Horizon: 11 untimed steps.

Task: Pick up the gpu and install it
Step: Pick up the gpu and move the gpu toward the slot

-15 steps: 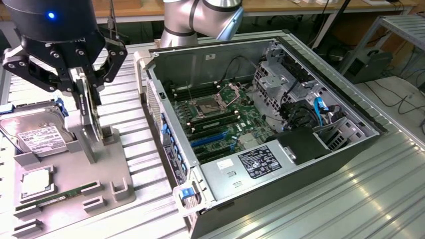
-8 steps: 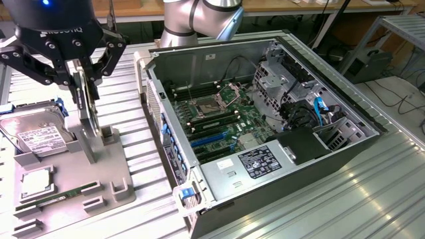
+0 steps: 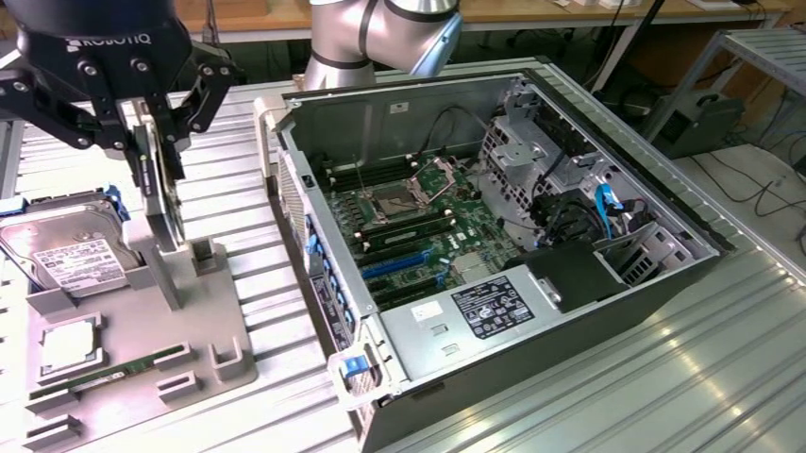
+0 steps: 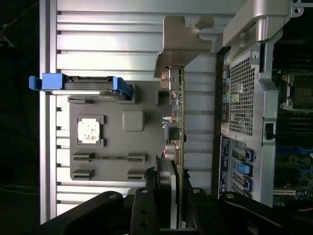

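At ten o'clock in the exterior view, the pincer [image 3: 159, 142] stands over the grey tray [image 3: 221, 326], its fingers drawn partway in and clamped on both faces of the gpu [image 3: 161, 203]. We see the gpu upright on edge, its lower end well above the tray's posts. The hard drive [image 3: 60, 253] lies at nine o'clock of it and the open case [image 3: 377, 123] at three o'clock, all on the slatted bench [image 3: 705, 359].

In the wrist view we look along the gpu [image 4: 180, 127] edge-on. It runs out from between the fingers [image 4: 146, 196] of the pincer [image 4: 172, 198] to its silver bracket [image 4: 182, 44], between the tray [image 4: 146, 142] and the case [image 4: 244, 83].
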Motion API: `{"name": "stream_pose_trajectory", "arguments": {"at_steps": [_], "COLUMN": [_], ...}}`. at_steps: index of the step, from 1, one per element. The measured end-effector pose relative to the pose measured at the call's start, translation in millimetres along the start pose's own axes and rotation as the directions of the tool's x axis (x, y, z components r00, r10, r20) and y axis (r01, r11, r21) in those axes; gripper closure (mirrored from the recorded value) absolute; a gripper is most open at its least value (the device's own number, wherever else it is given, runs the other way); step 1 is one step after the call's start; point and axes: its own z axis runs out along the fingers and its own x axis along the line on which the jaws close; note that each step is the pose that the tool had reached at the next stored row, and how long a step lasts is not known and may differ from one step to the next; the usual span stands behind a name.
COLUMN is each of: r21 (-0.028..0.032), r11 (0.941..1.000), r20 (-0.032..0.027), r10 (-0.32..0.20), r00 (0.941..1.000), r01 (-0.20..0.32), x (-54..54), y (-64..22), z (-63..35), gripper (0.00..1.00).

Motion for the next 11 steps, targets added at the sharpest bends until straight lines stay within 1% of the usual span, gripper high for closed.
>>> {"name": "stream_pose_trajectory", "arguments": {"at_steps": [6, 11], "r21": [0.0, -0.0002], "r11": [1.0, 1.0], "r20": [-0.001, -0.0011], "r10": [0.0, 0.0], "r00": [1.0, 1.0], "r01": [0.0, 0.0], "x": [0.1, 0.1], "y": [0.2, 0.2], "z": [-7.1, -7.3], "gripper": [0.72, 0.72]}}
